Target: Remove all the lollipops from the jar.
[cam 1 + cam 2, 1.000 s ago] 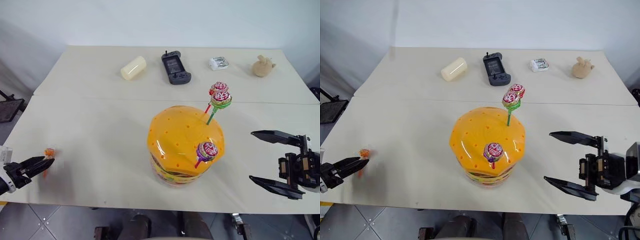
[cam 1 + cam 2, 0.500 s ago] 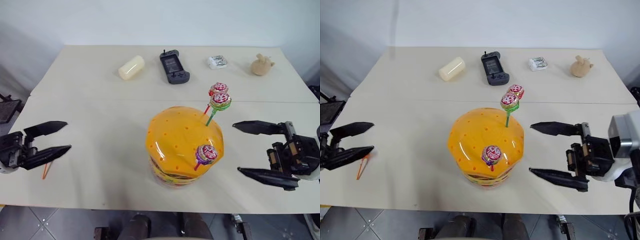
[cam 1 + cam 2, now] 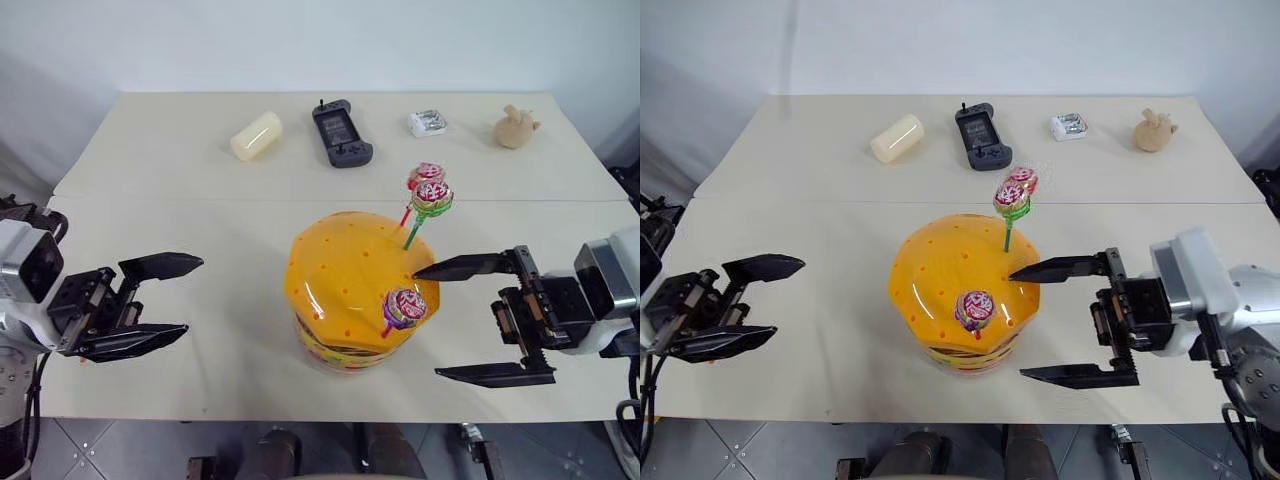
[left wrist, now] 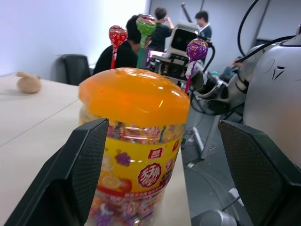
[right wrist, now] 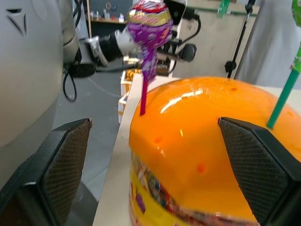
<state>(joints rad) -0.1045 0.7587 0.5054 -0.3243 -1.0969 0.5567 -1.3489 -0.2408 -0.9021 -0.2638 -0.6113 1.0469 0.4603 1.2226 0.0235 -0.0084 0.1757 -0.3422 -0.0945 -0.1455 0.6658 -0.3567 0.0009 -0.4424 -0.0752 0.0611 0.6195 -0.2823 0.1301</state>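
The jar point(image 3: 360, 295) was seen standing on the tabletop point(image 3: 200, 210) between the two hands, near the front edge. The left hand point(image 3: 170, 297) was held released, its two black fingers spread wide and pointed toward the jar from the robot's left, well apart from it, with nothing between them. The right hand point(image 3: 480, 320) was likewise held released, its fingers spread wide and pointed toward the jar from the robot's right; its upper finger point(image 3: 465, 267) was seen just beside the orange dome, and whether contact was made could not be told. Three lollipops were seen stuck in the dome. A purple-stick lollipop point(image 3: 402, 306) was set in the near side of the dome, closest to the right hand and just in front of its fingertips. A green-stick lollipop point(image 3: 431, 197) and a red-stick lollipop point(image 3: 426, 175) were seen rising side by side from the far side of the dome, beyond the right hand's upper finger. Farther beyond both hands, along the back of the tabletop, a cream cylinder point(image 3: 255, 135), a game controller point(image 3: 340, 132), a small white packet point(image 3: 427, 122) and a tan toy point(image 3: 515, 127) were laid out in a row.
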